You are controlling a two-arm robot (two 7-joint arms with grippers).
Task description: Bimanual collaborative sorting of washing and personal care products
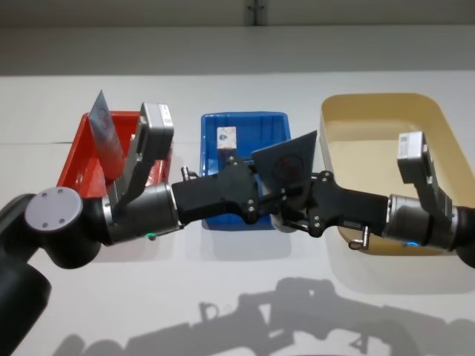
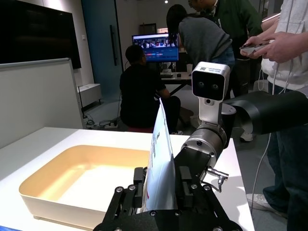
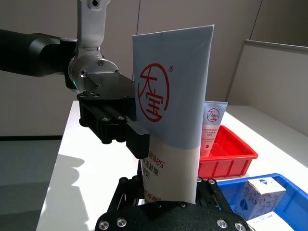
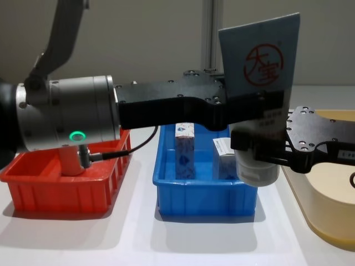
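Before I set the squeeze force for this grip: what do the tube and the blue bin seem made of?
The tube, gripped by the left gripper and right gripper over the right side of the blue bin: likely soft plastic laminate, satin, given its flat crimped end and printed skin. The blue bin: rigid moulded plastic, slight sheen, thick lipped rim.

Cartons (image 4: pixel 184 149) in middle bin (image 4: pixel 205 202); tube (image 4: pixel 260 72) seemingly above.
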